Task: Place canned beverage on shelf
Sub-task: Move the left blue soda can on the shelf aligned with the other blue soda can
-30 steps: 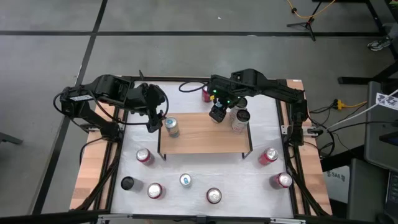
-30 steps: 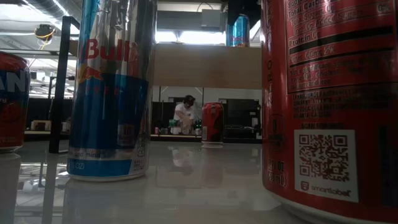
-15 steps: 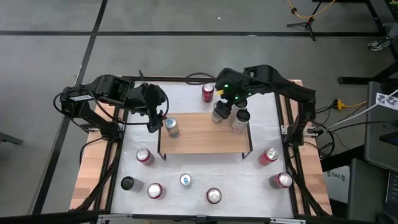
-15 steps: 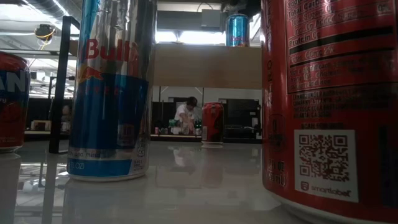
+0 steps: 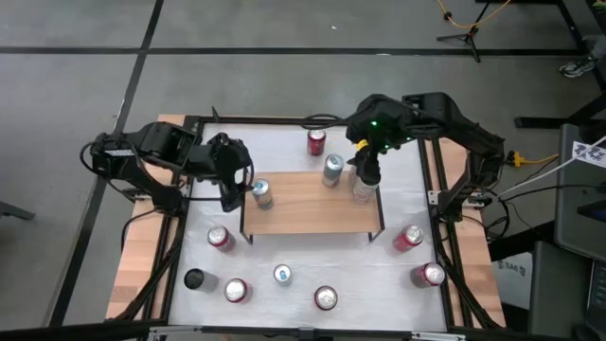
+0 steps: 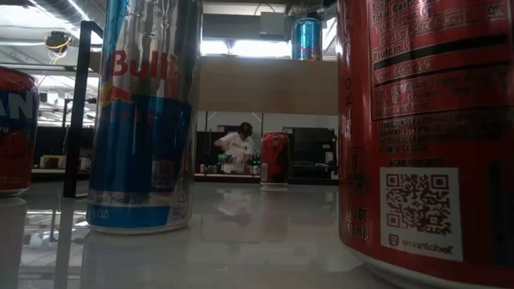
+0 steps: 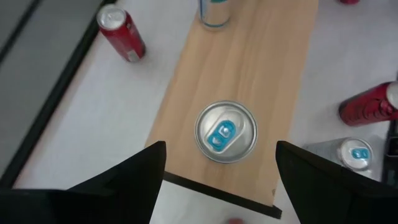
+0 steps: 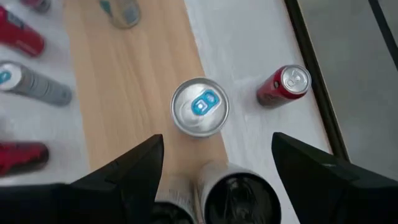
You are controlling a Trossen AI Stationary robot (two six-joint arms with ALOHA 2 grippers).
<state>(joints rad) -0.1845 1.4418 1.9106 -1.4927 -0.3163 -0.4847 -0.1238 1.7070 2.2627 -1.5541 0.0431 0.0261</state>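
Note:
The shelf (image 5: 312, 210), a light wooden board on thin black legs, stands mid-table. Four cans stand upright on it: a silver one with a blue tab (image 5: 261, 194) at its left end, a second silver one (image 5: 332, 170) at its far edge, and two pale ones with dark tops (image 5: 365, 187) beside that. My left gripper (image 7: 221, 146) (image 5: 230, 189) hovers open above the left can (image 7: 226, 132), left of the shelf. My right gripper (image 8: 217, 138) is open above the far-edge can (image 8: 199, 106) and the dark-topped cans (image 8: 239, 193), at the shelf's far right (image 5: 367, 172).
Several more cans stand on the white tabletop: a red one (image 5: 315, 142) beyond the shelf, red ones at the right (image 5: 408, 238) and left (image 5: 220, 238), and others along the near edge (image 5: 282, 275). The low view is framed by a blue-silver can (image 6: 144, 120) and a red can (image 6: 426, 120).
My right gripper has risen from the silver can at the shelf's far edge and drawn back toward the table's right, rolling its wrist. The can stays upright on the shelf, now uncovered.

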